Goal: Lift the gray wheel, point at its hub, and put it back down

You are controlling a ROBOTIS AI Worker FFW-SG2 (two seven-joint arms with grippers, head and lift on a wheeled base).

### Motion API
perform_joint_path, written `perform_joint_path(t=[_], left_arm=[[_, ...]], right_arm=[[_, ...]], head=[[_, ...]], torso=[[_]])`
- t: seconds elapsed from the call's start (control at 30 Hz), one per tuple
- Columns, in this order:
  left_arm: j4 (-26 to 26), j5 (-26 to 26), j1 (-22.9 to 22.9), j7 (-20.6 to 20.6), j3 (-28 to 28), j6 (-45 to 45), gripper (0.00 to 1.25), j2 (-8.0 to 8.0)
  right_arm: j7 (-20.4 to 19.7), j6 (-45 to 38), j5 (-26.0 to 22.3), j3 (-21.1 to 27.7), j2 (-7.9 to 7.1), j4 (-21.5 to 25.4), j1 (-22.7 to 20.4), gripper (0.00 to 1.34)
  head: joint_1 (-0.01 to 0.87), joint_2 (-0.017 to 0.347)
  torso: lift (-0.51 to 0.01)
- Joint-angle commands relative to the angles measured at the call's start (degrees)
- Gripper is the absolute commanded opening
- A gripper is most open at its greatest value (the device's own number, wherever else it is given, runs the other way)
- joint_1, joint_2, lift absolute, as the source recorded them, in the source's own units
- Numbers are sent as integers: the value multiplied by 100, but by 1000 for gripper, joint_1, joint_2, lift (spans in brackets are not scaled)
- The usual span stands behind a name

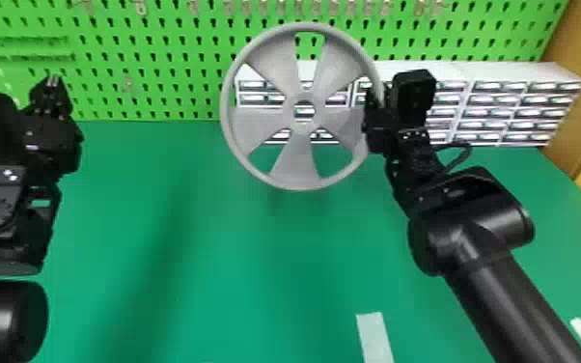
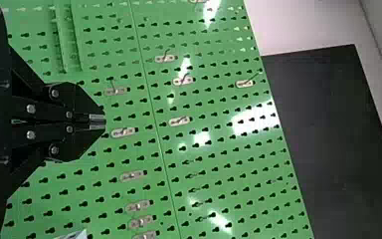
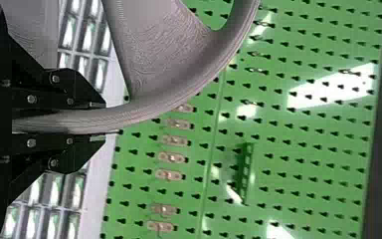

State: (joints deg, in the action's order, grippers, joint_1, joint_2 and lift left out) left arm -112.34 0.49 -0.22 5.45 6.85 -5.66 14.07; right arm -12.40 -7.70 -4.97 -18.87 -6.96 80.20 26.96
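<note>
Nearest, two pale strips point(image 1: 374, 338) lie on the green surface point(image 1: 231, 270), one toward the middle, one by the right edge. Farther out, the left end effector point(image 2: 105, 121) has its two black fingers together with nothing between them. From it, the hub point(image 1: 288, 112) lies across to the robot's right, well apart, and a little nearer the robot's body in the head view; the difference in depth cannot be told. The move to come, pointing, would likely turn on that sideways gap.

The right arm is the nearer one: the right end effector point(image 3: 104, 121) is closed down on the rim of the gray wheel point(image 1: 299, 164), at the wheel's right side. The wheel appears to be held up off the surface, standing roughly upright, its open face toward the head camera. Being round, it has no long axis; its axle line seems to run toward the robot. It is matt gray, with a narrow rim and five broad, flaring spokes around a ringed centre hole. Behind it stand white drawer units point(image 1: 562, 72), and behind those, the green pegboard point(image 1: 159, 87).
</note>
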Motion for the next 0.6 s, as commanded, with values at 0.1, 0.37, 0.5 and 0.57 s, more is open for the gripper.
perform_joint_path(t=[0.1, 0.37, 0.5, 0.57], left_arm=[[37, 206, 5, -9, -61, 4, 22, 0], [55, 250, 5, -35, -96, -5, 22, 0], [55, 276, 5, -52, -96, -5, 22, 0], [63, 285, 5, -52, -113, -5, 22, 0]], right_arm=[[151, -1111, -215, 76, 19, 233, -24, 9], [423, -2561, -479, 279, 125, 339, 46, 9], [449, -3132, -496, 296, 151, 347, 107, 9], [449, -3458, -514, 331, 186, 347, 151, 9]], head=[[692, 48], [692, 48], [692, 48], [692, 48]], torso=[[-88], [-88], [-88], [-88]])
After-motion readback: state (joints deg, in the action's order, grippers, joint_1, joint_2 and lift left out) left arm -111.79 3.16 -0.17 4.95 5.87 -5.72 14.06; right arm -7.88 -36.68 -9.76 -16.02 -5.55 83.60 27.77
